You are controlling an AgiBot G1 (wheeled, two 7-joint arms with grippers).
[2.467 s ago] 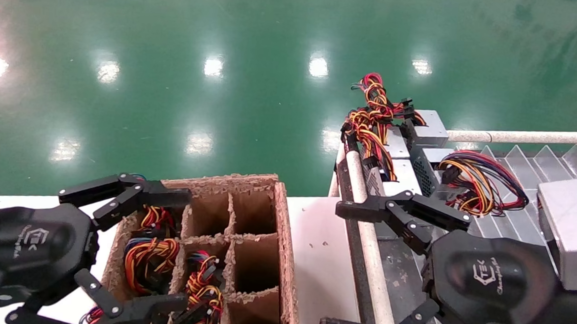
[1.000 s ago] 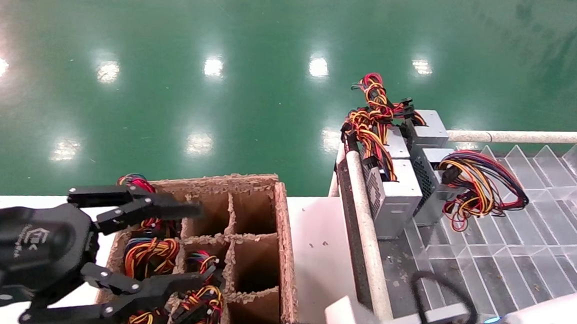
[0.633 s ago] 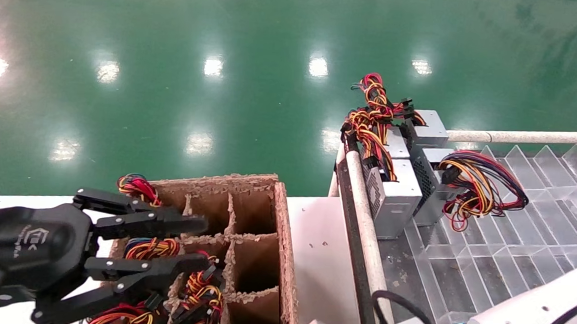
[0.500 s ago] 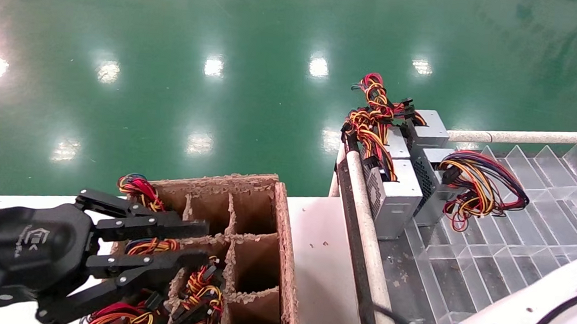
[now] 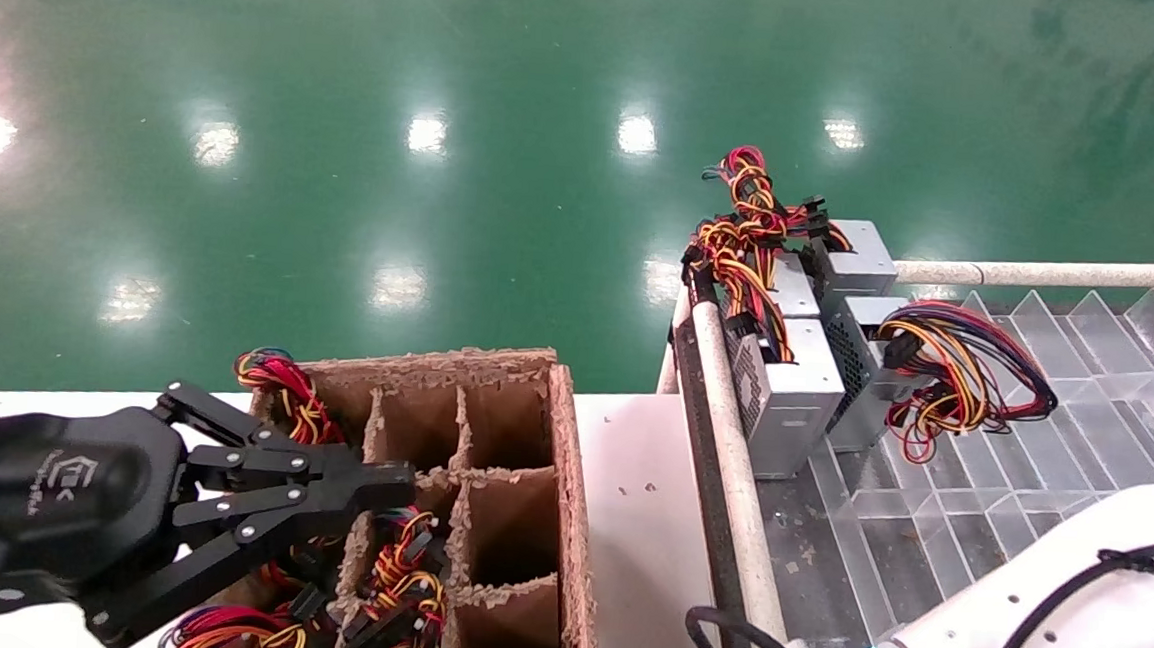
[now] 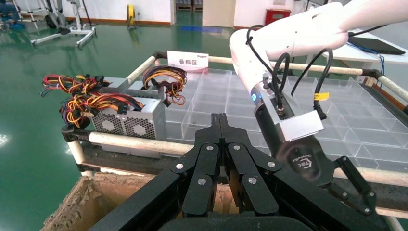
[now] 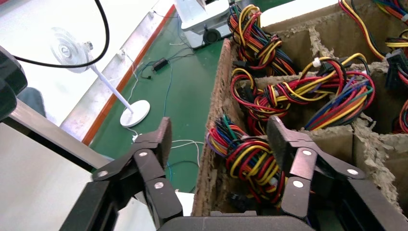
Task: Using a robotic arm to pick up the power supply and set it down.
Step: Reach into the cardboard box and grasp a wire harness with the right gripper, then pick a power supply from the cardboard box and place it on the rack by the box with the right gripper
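The power supply (image 5: 791,397), a silver-grey vented box with a short bunch of red, yellow and black wires, stands at the near-left corner of the clear tray (image 5: 1028,492); in the left wrist view it (image 6: 127,120) shows its fan grille. My left gripper (image 5: 398,473) is shut on nothing above the left cells of the cardboard box (image 5: 562,443). My right gripper (image 7: 219,139) is open, straddling the box's outer wall (image 7: 216,96) with a coiled wire bundle (image 7: 250,161) between its fingers. Only its white arm (image 5: 1040,613) shows in the head view.
A like box with a long purple-red-yellow wire loop (image 5: 955,372) stands beside the power supply, another behind. A white padded rail (image 5: 730,444) edges the tray. The cardboard cells hold several wire bundles (image 5: 401,574). Green floor lies beyond.
The left gripper's fingers have closed from wide open to shut. The right arm has swung down and left, so its gripper has left the head view.
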